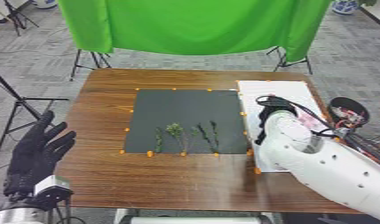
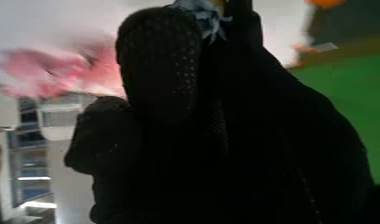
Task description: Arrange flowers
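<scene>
In the head view, my left hand (image 1: 31,152) stands open at the table's left side, fingers straight. My right hand (image 1: 275,104) is over the left part of the white sheet (image 1: 262,88). Pink flowers (image 1: 307,120) lie on that sheet, partly behind my right arm. Several green stems (image 1: 175,131) lie along the near part of the dark mat (image 1: 182,107). In the right wrist view, my right hand (image 2: 169,65) is shut on a pale blue flower (image 2: 202,14), held between its fingertips. Blurred pink flowers (image 2: 49,70) show beyond the glove.
A black bin (image 1: 349,111) with things inside stands beside the table's right edge. Small orange markers (image 1: 150,154) line the mat and sheet. Bare brown wood (image 1: 169,185) lies in front of the mat, and a green cloth (image 1: 195,25) hangs behind the table.
</scene>
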`<act>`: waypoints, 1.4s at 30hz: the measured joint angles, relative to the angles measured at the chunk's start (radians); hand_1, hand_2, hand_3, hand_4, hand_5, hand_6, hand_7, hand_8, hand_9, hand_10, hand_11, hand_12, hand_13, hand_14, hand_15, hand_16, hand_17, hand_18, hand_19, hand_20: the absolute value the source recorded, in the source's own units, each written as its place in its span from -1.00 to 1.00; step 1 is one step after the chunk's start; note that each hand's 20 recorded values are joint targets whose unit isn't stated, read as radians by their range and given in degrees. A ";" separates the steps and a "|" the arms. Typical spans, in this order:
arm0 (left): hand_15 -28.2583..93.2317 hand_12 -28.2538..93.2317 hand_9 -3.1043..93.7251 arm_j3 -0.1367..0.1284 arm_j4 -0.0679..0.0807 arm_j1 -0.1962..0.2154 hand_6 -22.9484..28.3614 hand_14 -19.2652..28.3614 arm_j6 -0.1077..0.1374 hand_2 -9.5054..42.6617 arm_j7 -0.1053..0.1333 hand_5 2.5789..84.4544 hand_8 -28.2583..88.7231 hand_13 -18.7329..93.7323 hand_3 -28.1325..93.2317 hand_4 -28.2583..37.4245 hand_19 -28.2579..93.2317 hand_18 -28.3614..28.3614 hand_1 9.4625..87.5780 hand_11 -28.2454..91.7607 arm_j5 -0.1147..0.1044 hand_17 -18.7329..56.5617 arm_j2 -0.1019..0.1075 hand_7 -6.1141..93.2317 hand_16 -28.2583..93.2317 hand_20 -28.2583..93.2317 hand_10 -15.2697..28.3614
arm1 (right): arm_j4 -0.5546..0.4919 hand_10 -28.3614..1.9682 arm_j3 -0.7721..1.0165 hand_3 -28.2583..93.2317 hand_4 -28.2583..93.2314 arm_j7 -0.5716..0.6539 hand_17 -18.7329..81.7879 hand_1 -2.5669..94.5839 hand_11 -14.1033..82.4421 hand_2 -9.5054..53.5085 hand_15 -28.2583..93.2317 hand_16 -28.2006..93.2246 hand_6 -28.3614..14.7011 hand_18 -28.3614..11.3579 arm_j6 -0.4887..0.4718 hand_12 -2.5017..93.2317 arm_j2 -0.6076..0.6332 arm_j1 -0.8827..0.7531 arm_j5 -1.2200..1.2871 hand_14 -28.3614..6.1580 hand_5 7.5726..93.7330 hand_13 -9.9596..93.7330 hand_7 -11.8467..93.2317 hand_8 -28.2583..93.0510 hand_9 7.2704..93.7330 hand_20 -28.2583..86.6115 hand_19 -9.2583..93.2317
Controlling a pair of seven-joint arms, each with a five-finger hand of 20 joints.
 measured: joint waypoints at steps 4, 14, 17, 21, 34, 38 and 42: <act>0.34 -0.35 -0.39 -0.009 -0.003 0.006 0.16 0.88 0.000 -0.34 -0.004 -0.29 -0.65 -0.35 0.51 -0.77 0.27 0.89 -0.46 -0.13 0.003 -0.75 -0.004 -0.70 -0.73 -0.46 0.49 | -0.030 0.27 0.001 0.69 -0.97 -0.020 0.70 0.39 -0.50 -1.00 0.21 -0.17 0.14 0.00 -0.002 -0.26 -0.019 0.040 -0.010 0.46 0.64 0.96 -0.19 -0.25 0.99 -0.28 1.00; 0.34 -0.35 -0.39 -0.055 -0.013 0.052 0.16 0.88 0.008 -0.34 0.020 -0.29 -0.65 -0.35 0.51 -0.76 0.27 0.90 -0.46 -0.13 -0.020 -0.75 -0.015 -0.70 -0.72 -0.46 0.49 | -0.041 0.29 -0.071 0.70 -0.97 -0.141 0.69 0.37 -0.50 -1.00 0.23 -0.17 0.15 -0.01 -0.024 -0.25 -0.138 0.154 -0.003 0.48 0.63 0.94 -0.19 -0.25 0.99 -0.22 1.00; 0.34 -0.35 -0.39 -0.063 -0.013 0.060 0.16 0.88 0.015 -0.35 0.024 -0.29 -0.65 -0.35 0.51 -0.76 0.27 0.90 -0.46 -0.13 -0.026 -0.75 -0.015 -0.71 -0.73 -0.46 0.49 | -0.018 0.31 -0.121 0.70 -0.97 -0.199 0.68 0.37 -0.50 -1.00 0.24 -0.17 0.16 -0.02 -0.021 -0.25 -0.208 0.197 -0.004 0.48 0.62 0.94 -0.18 -0.26 0.98 -0.21 1.00; 0.34 -0.35 -0.39 -0.065 -0.012 0.054 0.16 0.88 0.016 -0.35 0.018 -0.29 -0.65 -0.35 0.51 -0.76 0.27 0.90 -0.47 -0.13 -0.024 -0.75 -0.019 -0.70 -0.72 -0.46 0.49 | 0.018 0.33 -0.144 0.70 -0.98 -0.250 0.67 0.36 -0.50 -1.00 0.24 -0.18 0.18 -0.02 -0.019 -0.26 -0.319 0.218 -0.005 0.49 0.62 0.94 -0.17 -0.26 0.98 -0.19 1.00; 0.34 -0.35 -0.39 -0.052 0.012 -0.052 0.16 0.88 0.009 -0.35 -0.062 -0.29 -0.65 -0.35 0.51 -0.76 0.28 0.91 -0.47 -0.13 0.033 -0.75 -0.053 -0.71 -0.72 -0.46 0.49 | 0.121 0.38 -0.276 0.69 -0.99 -0.319 0.61 0.34 -0.51 -1.00 0.28 -0.18 0.22 -0.02 0.052 -0.26 -0.567 0.248 0.082 0.53 0.59 0.92 -0.12 -0.31 0.98 -0.07 1.00; 0.34 -0.35 -0.39 -0.010 0.035 -0.114 0.16 0.88 -0.003 -0.35 -0.064 -0.29 -0.65 -0.35 0.51 -0.76 0.28 0.91 -0.47 -0.13 0.040 -0.75 -0.053 -0.71 -0.72 -0.46 0.49 | 0.141 0.40 -0.385 0.69 -0.99 -0.330 0.60 0.34 -0.51 -1.00 0.28 -0.19 0.23 -0.01 0.133 -0.26 -0.583 0.266 0.080 0.55 0.58 0.92 -0.11 -0.32 0.97 -0.06 1.00; 0.34 -0.35 -0.39 0.023 0.060 -0.184 0.16 0.88 -0.023 -0.35 -0.070 -0.29 -0.65 -0.35 0.51 -0.76 0.28 0.91 -0.47 -0.13 0.054 -0.75 -0.048 -0.71 -0.72 -0.46 0.49 | 0.165 0.42 -0.477 0.68 -0.99 -0.315 0.59 0.34 -0.52 -1.00 0.29 -0.20 0.25 -0.01 0.188 -0.27 -0.588 0.298 0.098 0.56 0.58 0.91 -0.11 -0.34 0.97 -0.05 1.00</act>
